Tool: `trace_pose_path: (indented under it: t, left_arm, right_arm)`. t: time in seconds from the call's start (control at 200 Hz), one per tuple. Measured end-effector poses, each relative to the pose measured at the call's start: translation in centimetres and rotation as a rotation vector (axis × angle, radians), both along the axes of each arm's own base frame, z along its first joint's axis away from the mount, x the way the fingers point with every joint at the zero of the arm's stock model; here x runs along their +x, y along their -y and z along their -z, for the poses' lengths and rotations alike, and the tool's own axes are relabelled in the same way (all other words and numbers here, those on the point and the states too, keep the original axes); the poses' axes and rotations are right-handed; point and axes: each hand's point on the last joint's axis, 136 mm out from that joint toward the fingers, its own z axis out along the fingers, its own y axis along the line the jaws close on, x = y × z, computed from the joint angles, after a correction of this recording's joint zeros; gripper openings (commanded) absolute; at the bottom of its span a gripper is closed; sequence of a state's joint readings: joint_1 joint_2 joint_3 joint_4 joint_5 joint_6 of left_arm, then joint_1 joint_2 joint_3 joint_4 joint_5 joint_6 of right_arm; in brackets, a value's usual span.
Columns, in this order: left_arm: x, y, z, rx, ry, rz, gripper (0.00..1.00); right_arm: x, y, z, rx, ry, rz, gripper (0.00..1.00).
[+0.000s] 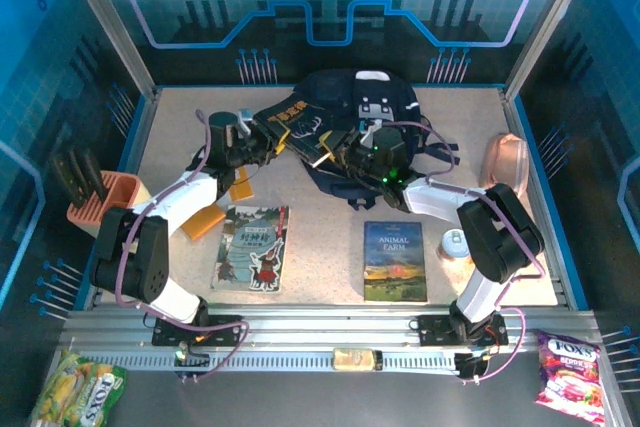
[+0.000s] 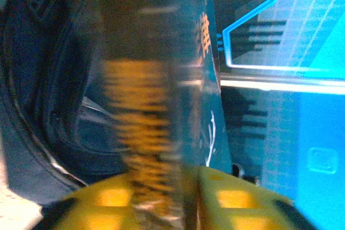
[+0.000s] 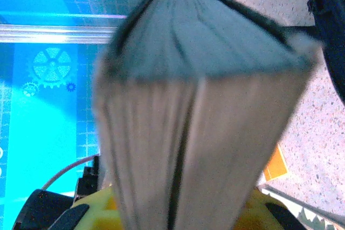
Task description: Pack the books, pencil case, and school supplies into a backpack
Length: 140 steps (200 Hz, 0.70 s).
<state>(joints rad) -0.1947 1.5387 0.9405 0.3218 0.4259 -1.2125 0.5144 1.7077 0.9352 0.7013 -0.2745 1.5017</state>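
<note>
Book-packing: right tool (image 1: 336, 153) grips the thick black antler-cover paperback (image 1: 295, 127), navy fabric backpack (image 1: 335, 87) just behind; left tool (image 1: 262, 139), I cannot tell its hold. Next, probably: slide it in.

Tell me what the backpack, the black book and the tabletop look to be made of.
Backpack: soft matte navy fabric; it slumps and creases. Black book: paper, likely thin card cover; bare page edges fan out. Tabletop: hard, beige, speckled, perhaps laminate or stone-look; unclear.
</note>
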Motion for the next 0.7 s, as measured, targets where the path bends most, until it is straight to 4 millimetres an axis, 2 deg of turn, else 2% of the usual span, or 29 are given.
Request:
trace_pose_path:
  t: [0.115,0.225,0.365,0.435,0.515,0.7]
  left_arm:
    - [-0.3,0.4,0.1,0.084,0.004,0.048,0.61]
    - [-0.5,1.0,-0.5,0.172,0.027,0.088,0.70]
    - [-0.5,2.7,-1.7,0.282,0.078,0.162,0.73]
    - [-0.1,4.1,-1.7,0.341,0.094,0.209,0.73]
    - [0.5,5.8,-1.0,0.413,0.105,0.264,0.73]
    - [0.7,10.8,2.4,0.606,0.118,0.461,0.72]
  right_arm:
    - [0.3,1.6,0.0,-0.031,0.027,0.019,0.06]
    - [0.3,4.6,0.3,-0.093,0.039,0.059,0.05]
    - [-0.1,9.1,0.2,-0.171,0.053,0.128,0.05]
    - [-0.4,11.4,-0.3,-0.212,0.065,0.167,0.05]
    - [-1.0,13.9,-0.8,-0.253,0.079,0.213,0.05]
    - [-2.5,19.4,-1.6,-0.356,0.074,0.313,0.05]
